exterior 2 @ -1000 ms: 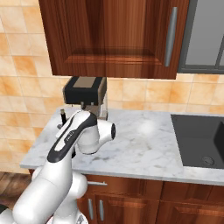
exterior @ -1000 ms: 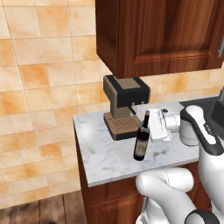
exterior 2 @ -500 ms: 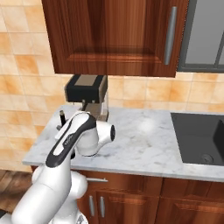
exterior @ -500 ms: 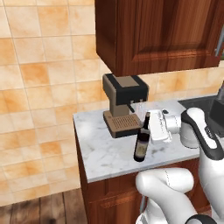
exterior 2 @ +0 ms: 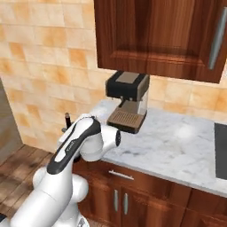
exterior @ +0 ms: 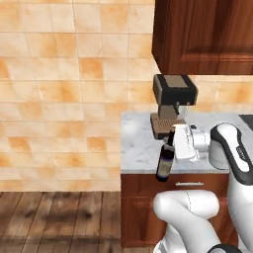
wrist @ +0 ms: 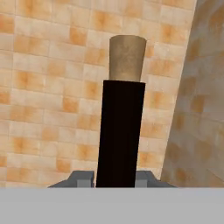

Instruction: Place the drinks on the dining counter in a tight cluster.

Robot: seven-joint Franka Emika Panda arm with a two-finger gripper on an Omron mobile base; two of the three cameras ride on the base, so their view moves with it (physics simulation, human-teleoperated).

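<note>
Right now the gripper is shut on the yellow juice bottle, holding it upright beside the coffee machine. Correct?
Not quite: the gripper holds the dark wine bottle, cork-topped in the hand view, not a juice bottle. The left base view shows it upright, beside the coffee machine.

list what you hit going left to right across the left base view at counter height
tiled wall → wine bottle, held at its neck by the gripper → coffee machine → the arm's white elbow
</note>
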